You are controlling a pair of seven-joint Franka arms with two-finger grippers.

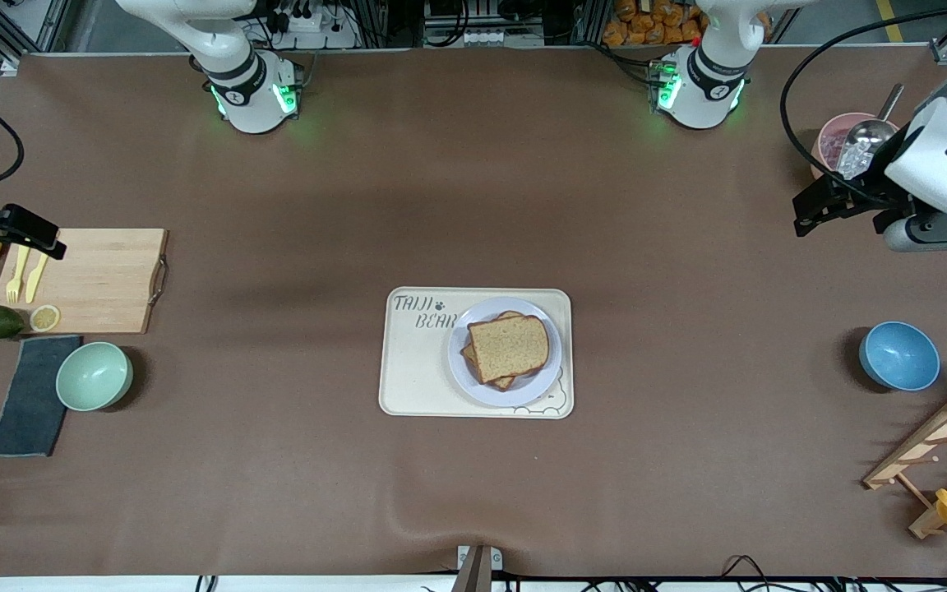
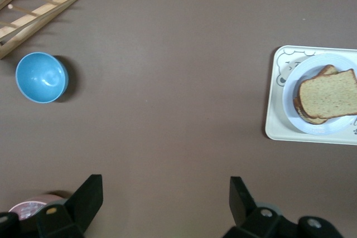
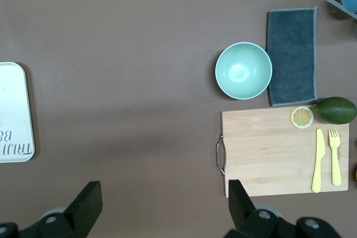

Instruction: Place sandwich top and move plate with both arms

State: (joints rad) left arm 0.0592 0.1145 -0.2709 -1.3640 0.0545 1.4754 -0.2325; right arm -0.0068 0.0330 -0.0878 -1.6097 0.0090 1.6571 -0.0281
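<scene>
Front view: sandwich top [image 1: 509,346] already sits on the stack on the plate [image 1: 473,382], itself on the tray [image 1: 412,374]; left end effector [image 1: 820,207] and right end effector [image 1: 25,234] both apart, empty; plate likely rigid, slippery—grip opposing rims.

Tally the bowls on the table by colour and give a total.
Blue bowl: 1
Green bowl: 1
Pink bowl, holding a scoop: 1
Total: 3
</scene>
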